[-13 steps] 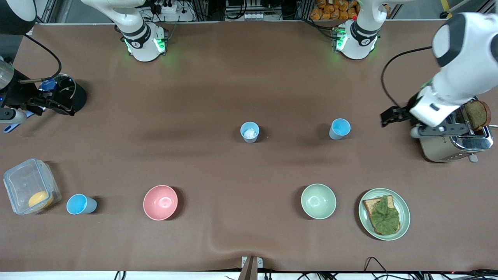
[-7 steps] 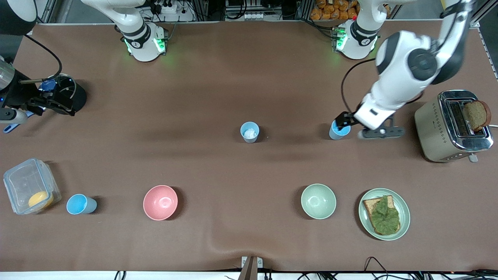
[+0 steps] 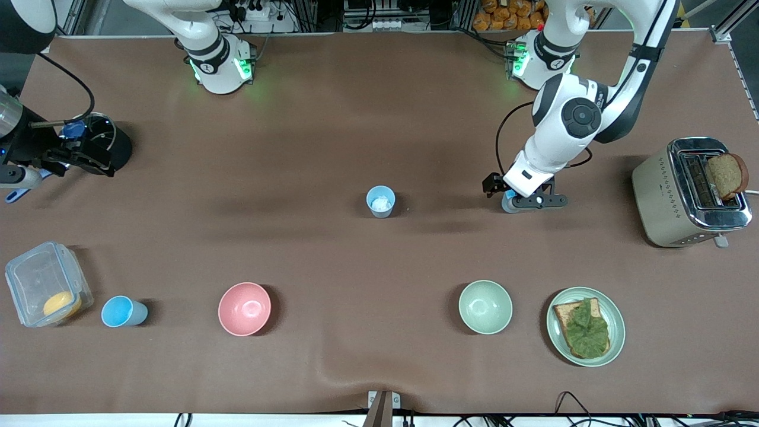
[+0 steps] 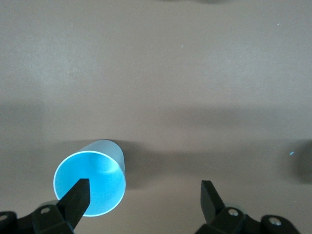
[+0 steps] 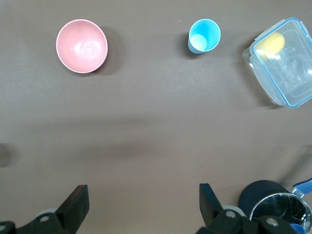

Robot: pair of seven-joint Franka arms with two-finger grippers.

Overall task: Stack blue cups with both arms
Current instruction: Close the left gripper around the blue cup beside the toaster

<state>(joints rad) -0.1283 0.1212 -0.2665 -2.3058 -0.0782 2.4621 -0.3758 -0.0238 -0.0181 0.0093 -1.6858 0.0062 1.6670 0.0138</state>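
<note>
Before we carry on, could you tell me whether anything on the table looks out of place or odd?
Two small things. The middle blue cup holds a white lump, which could stop another cup nesting in it. A bread slice sticks up out of a slot in the toaster. Every cup and bowl stands upright, and nothing is spilled.

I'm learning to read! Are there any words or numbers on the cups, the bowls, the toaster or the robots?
No words or numbers can be read.
Blue cups: plain.
Pink bowl, green bowl: plain.
Toaster: only a dot pattern.
Robot bases: small dark marks, too small to read.
</note>
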